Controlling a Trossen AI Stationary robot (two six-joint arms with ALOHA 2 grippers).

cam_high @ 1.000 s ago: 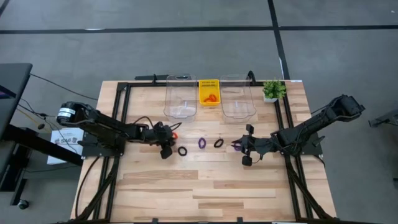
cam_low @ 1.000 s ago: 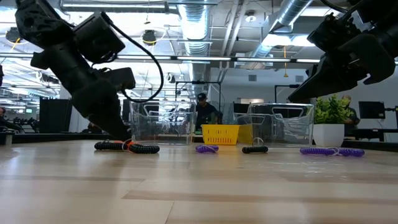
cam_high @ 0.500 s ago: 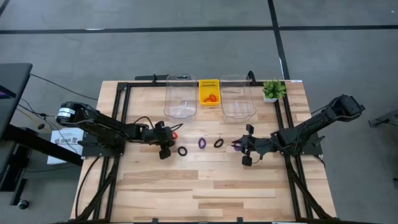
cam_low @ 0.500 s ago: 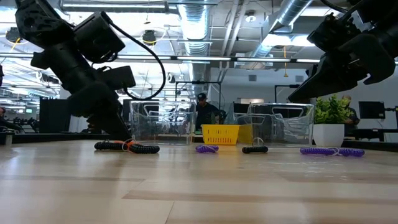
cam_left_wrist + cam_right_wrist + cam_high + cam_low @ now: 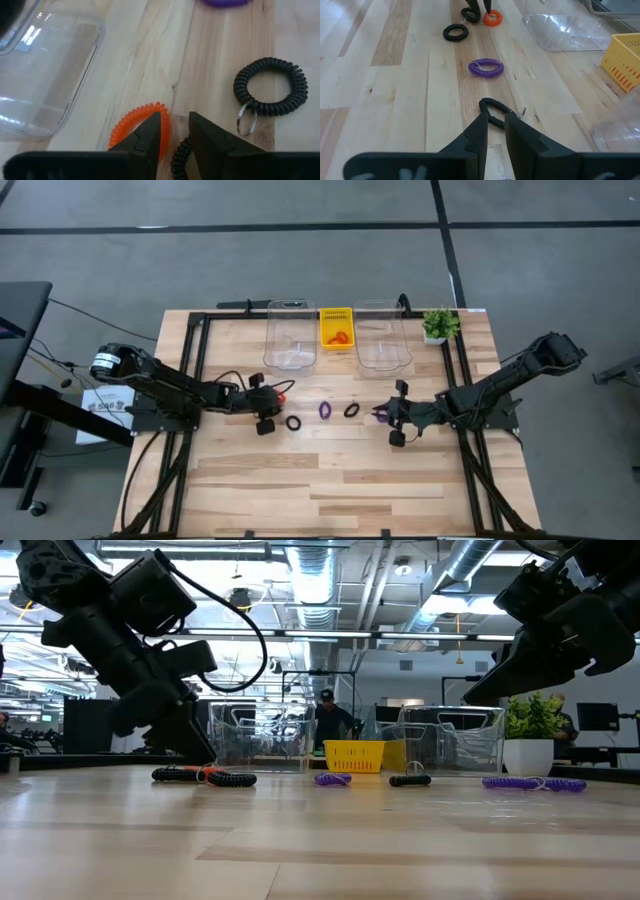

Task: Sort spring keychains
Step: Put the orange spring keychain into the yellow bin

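Observation:
Spring keychains lie in a row on the wooden table: an orange-red one (image 5: 135, 125) beside a black coil (image 5: 181, 152), a black one with a ring (image 5: 270, 92), a purple one (image 5: 485, 67), another black one (image 5: 495, 109), and purple ones (image 5: 520, 782) at the right. My left gripper (image 5: 175, 125) hovers narrowly open over the orange-red one and the black coil; I cannot tell whether it touches them. My right gripper (image 5: 495, 122) stands raised above the table (image 5: 480, 690), narrowly open, nothing between its fingers, just short of the black keychain.
At the far edge stand two clear plastic bins (image 5: 290, 335) (image 5: 382, 335) with a yellow basket (image 5: 336, 315) between them, an orange-red keychain inside it. A small potted plant (image 5: 438, 325) is at the far right. Bare wood fills the near half of the table (image 5: 330, 480).
My left gripper has rolled about its own pointing line while staying over the orange-red and black keychains, its tips a little higher off them than before. The keychains lie where they were.

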